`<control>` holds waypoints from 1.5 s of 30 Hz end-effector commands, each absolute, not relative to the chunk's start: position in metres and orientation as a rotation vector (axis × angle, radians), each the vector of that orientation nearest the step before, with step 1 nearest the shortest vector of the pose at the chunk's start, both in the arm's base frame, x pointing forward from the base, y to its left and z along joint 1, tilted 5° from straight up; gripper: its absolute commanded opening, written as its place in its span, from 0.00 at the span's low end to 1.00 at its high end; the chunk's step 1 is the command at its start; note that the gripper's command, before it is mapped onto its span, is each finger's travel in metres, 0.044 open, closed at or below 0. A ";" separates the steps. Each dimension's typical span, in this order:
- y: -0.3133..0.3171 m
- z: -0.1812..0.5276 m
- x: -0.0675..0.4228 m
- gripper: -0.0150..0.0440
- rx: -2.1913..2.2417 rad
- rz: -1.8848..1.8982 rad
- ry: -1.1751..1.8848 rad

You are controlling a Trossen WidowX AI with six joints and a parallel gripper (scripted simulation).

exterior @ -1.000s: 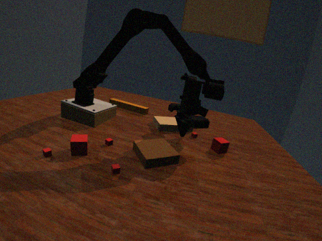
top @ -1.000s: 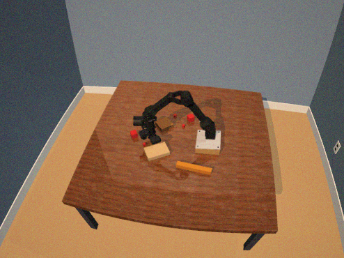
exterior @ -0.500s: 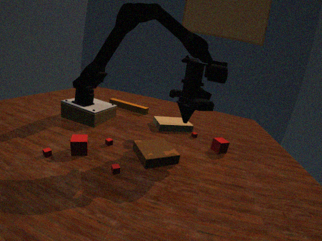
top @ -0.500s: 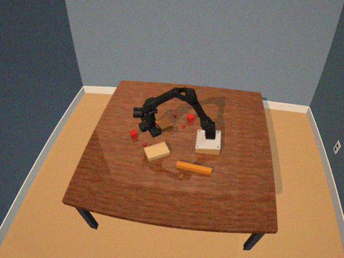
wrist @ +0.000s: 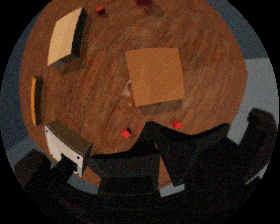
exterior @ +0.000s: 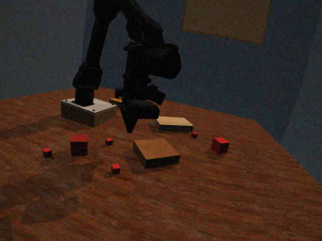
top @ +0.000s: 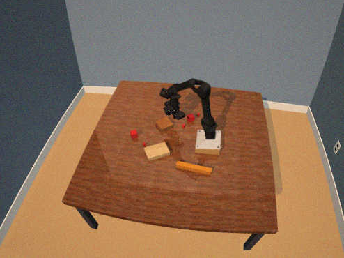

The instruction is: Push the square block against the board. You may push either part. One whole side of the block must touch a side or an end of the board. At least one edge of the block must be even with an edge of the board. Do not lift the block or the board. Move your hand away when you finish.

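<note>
The brown square block (top: 164, 123) (exterior: 156, 152) (wrist: 156, 75) lies flat near the middle of the table. The long orange board (top: 193, 167) (wrist: 36, 100) lies apart from it, near the front, beyond the arm's base; in the exterior view only its end (exterior: 115, 100) shows behind the gripper. My gripper (top: 177, 114) (exterior: 130, 129) (wrist: 149, 123) is shut and empty. It points down and hangs well above the table beside the square block, not touching it.
A light tan flat block (top: 157, 150) (exterior: 173, 123) (wrist: 65, 35) lies between the square block and the board. Two red cubes (top: 134, 133) (top: 190, 118) and several tiny red cubes (exterior: 115, 168) are scattered around. The arm's white base (top: 208, 145) (exterior: 88, 111) stands at the right.
</note>
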State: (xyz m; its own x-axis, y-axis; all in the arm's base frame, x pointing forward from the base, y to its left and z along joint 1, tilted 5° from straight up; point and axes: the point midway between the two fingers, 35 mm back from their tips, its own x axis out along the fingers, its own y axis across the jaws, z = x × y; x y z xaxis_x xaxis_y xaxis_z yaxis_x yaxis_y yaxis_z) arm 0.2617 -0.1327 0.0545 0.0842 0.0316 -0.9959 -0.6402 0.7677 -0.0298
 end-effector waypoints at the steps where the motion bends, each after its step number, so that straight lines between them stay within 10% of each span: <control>1: -0.137 0.053 0.254 0.25 -0.557 0.556 1.397; 45: -0.105 0.004 0.299 0.25 -0.556 0.556 1.394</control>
